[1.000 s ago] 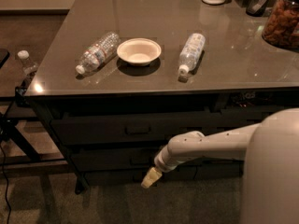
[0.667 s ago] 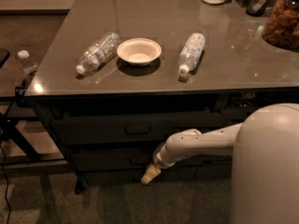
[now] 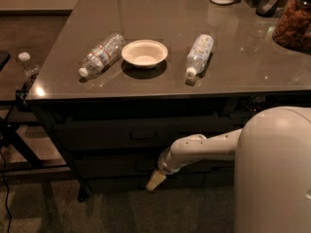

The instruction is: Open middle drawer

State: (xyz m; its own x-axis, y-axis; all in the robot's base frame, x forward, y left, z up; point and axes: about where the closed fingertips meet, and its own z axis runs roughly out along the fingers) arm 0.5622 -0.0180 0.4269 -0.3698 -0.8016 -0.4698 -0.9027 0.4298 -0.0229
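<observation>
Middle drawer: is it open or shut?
Shut: the middle drawer has its front flush, with no interior showing. The gripper hangs low before it.

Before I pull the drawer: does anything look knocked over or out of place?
The clear bottle and the labelled bottle lie on their sides on the tabletop, either side of the bowl. The gripper sits low, below the handle of the middle drawer.

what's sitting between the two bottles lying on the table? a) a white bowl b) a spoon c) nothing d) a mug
a: a white bowl sits between the left bottle and the right bottle on the table, while the gripper is down low in front of the drawer fronts.
</observation>
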